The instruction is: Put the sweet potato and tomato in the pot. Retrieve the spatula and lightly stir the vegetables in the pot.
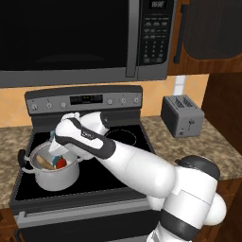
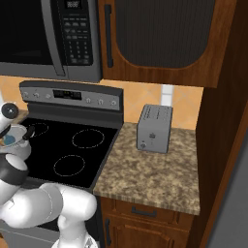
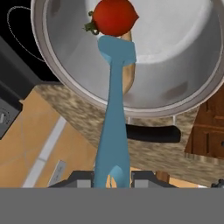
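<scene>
the shiny steel pot with black loop handles (image 1: 56,178) stands on the near left of the black stove top (image 1: 125,137). inside lie the pale tan sweet potato (image 1: 45,162) and the small red tomato (image 1: 61,163), touching. the white arm (image 1: 127,163) reaches over the pot.

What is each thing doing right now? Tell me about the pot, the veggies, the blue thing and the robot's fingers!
Shiny steel pot: upright on the stove, no lid.
Round red tomato: inside the pot.
Pale tan sweet potato: lying inside the pot.
Long blue-grey spatula: held, blade reaching into the pot near the tomato.
Robot's fingers: shut on the spatula handle.
Silver toaster: on the counter, slots empty.
</scene>
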Robot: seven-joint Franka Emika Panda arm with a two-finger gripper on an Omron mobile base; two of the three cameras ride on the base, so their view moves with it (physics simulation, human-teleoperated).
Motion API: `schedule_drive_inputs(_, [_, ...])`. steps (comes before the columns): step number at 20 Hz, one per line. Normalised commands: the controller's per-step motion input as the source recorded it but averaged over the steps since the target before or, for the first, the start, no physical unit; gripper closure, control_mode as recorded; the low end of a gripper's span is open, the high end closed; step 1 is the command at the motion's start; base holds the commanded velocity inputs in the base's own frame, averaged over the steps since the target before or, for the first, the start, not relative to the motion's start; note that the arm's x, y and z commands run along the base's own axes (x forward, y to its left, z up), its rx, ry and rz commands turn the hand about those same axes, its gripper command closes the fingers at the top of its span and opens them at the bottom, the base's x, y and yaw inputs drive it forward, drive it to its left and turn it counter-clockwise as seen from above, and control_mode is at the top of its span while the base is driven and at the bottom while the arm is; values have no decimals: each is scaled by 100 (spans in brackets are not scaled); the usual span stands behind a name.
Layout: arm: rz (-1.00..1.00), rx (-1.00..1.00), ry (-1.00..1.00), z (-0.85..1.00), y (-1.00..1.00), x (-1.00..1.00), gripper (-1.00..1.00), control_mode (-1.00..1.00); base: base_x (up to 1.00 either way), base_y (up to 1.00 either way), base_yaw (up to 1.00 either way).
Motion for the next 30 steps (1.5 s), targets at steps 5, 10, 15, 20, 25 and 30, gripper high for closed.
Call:
schedule_drive_inputs(5, [0,0,0,-7,-14,-4,100,-100,0,0,0])
schedule_drive_inputs(10, [-1,0,0,0,-12,-19,100,-100,0,0,0])
schedule_drive_inputs(15, [-2,0,1,0,-20,-16,100,-100,0,0,0])
schedule_drive_inputs(20, [-2,0,0,3,0,6,100,-100,0,0,0])
schedule_drive_inputs(25, [0,6,0,0,36,3,100,-100,0,0,0])
schedule_drive_inputs(30, [0,16,2,0,35,0,100,-100,0,0,0])
